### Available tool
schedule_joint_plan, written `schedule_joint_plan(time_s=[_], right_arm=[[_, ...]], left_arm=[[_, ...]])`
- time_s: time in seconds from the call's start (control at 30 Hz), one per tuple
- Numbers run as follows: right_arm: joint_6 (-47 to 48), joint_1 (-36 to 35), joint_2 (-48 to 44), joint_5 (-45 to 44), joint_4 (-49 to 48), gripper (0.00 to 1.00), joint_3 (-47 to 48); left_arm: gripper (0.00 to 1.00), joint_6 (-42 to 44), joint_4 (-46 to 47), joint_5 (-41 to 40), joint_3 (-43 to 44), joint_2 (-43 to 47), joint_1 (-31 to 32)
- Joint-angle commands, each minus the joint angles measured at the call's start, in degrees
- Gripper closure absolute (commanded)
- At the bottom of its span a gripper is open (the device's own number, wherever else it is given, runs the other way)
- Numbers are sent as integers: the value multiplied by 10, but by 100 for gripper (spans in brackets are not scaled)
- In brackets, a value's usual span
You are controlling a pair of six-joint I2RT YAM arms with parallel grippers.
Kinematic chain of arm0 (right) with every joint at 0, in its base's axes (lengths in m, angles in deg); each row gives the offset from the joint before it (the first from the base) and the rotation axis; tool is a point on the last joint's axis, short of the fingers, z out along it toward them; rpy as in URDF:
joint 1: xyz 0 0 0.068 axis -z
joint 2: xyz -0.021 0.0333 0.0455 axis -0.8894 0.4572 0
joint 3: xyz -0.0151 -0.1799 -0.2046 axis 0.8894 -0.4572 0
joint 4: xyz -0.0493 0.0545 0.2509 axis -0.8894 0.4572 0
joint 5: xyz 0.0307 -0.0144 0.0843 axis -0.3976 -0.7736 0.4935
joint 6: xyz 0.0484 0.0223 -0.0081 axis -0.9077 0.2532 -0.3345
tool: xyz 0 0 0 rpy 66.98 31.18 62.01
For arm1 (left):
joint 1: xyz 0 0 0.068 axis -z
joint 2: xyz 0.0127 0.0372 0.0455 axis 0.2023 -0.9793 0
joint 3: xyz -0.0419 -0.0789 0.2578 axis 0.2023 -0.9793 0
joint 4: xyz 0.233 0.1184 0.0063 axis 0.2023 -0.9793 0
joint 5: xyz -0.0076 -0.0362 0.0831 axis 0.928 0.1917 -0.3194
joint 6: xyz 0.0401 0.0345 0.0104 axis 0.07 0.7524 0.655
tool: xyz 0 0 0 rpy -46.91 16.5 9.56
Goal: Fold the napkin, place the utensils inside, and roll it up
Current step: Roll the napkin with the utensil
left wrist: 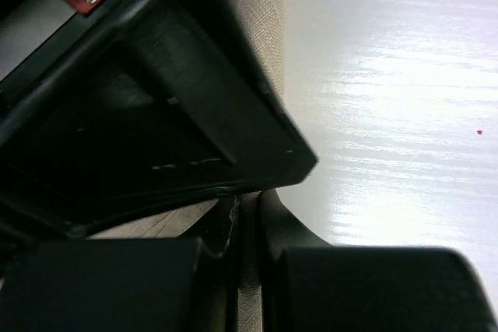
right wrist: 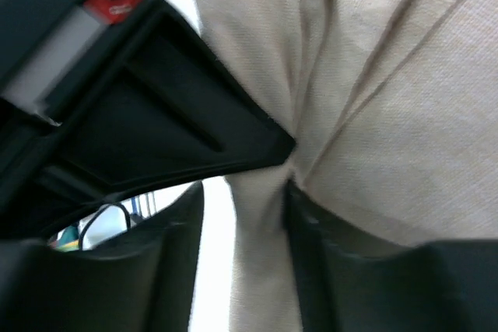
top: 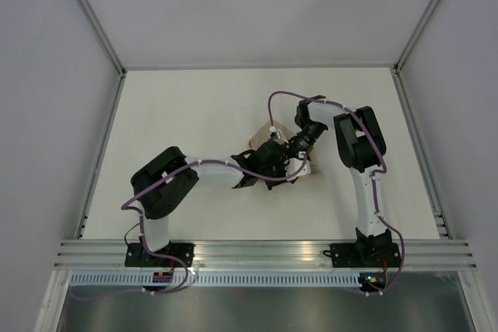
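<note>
Napkin point(top: 261, 139) on the table point(top: 187, 114) right of centre, under both grippers, left gripper point(top: 268, 162) nearer than right gripper point(top: 289, 153).
</note>
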Motion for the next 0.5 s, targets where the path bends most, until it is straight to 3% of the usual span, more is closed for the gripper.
schedule_joint_plan(time_s=[0.0,0.07,0.1,0.33,0.47], right_arm=[[1,-4,-55,-50,-132,46,-36],[-45,0,-112,-49,-189,31,-67],[-57,0,-131,-48,-210,19,-77],[-238,36,-267,-93,-450,16,-190],[-268,47,-279,-154,-497,17,-216]], left_arm=[[98,-70,-70,118,6,-31,-19],[98,-80,-91,149,18,-42,-27],[98,-88,-99,159,23,-45,-36],[98,-131,-122,252,53,-70,-70],[98,-139,-125,265,56,-80,-76]])
